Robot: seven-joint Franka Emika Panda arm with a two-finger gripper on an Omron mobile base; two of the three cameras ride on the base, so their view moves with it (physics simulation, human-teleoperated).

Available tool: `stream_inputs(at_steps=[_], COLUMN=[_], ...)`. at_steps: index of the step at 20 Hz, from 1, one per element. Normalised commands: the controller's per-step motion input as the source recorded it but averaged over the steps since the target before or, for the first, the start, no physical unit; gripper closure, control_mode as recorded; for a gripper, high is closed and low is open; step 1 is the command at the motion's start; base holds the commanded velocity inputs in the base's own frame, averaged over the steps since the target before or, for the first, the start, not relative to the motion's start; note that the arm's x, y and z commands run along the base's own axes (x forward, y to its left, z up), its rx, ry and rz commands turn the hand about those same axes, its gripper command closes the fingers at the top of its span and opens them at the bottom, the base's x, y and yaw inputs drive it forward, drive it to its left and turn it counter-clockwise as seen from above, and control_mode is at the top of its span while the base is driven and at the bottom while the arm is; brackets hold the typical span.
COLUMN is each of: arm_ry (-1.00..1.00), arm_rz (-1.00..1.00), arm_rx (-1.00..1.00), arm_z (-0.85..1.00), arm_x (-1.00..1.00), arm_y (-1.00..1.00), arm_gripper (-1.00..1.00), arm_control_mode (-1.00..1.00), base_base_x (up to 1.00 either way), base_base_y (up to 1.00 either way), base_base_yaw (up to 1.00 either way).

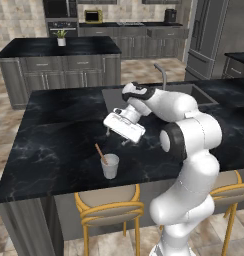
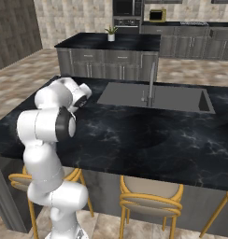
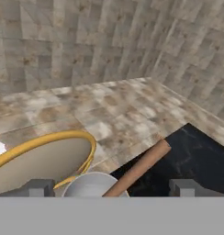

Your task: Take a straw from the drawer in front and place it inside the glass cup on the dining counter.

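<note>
Far island: a black-topped island [image 1: 59, 47] stands at the back left in the left base view, with a small potted plant [image 1: 61, 38] on it.
Counter: the black marble counter [image 1: 54, 145] with white veining runs across the left base view; its near edge faces the camera.
Stools: a yellow stool [image 1: 108, 204] sits under the near edge, just below the cup; another [image 1: 233, 192] is at the right. In the hand view one stool's yellow rim [image 3: 45, 142] curves at the lower left.
Straw: the orange-brown straw [image 1: 100, 153] stands in the cup, leaning up and to the left, its top end clear of the rim. In the hand view it [image 3: 139, 167] rises slanted from the cup toward the upper right.
Cup: the whitish cup [image 1: 110, 166] stands upright on the counter near the front edge, below the hand. Its rim [image 3: 93, 186] shows at the bottom of the hand view between the two tips.
Gripper: the gripper [image 1: 118, 136] hangs just above and to the right of the cup, not touching the straw. In the hand view the two tips [image 3: 40, 188] stand wide apart with the cup and straw between them, so the jaws are spread and hold nothing.
Sink: a grey sink [image 2: 153, 97] with a tall tap [image 2: 151, 84] is set in the counter behind the arm.
Arm: the white arm [image 2: 48, 126] bends over the counter's left end in the right base view.
</note>
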Motion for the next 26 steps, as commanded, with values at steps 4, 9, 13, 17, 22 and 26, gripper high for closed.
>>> stream_inputs(at_steps=[4,9,13,17,22,26], arm_ry=[-0.31,-0.41,-0.29,-0.24,-0.19,-0.01], arm_rz=[-0.1,-0.01,0.0,0.03,0.09,0.15], arm_rx=[-0.16,-0.21,-0.23,-0.22,-0.18,-0.1], arm_z=[0.58,0.66,0.52,0.34,0.2,0.09], arm_x=[-0.29,-0.83,-1.0,-1.0,-0.89,-0.46], arm_y=[-0.37,-0.31,-0.35,-0.32,-0.05,0.0], arm_gripper=[-1.0,-1.0,-1.0,-1.0,-1.0,-1.0], arm_control_mode=[-1.0,-1.0,-1.0,-1.0,-1.0,-1.0], base_base_x=[0.0,0.0,0.0,0.0,0.0,0.0], base_base_y=[0.0,0.0,0.0,0.0,0.0,0.0], base_base_yaw=[0.0,0.0,0.0,0.0,0.0,0.0])
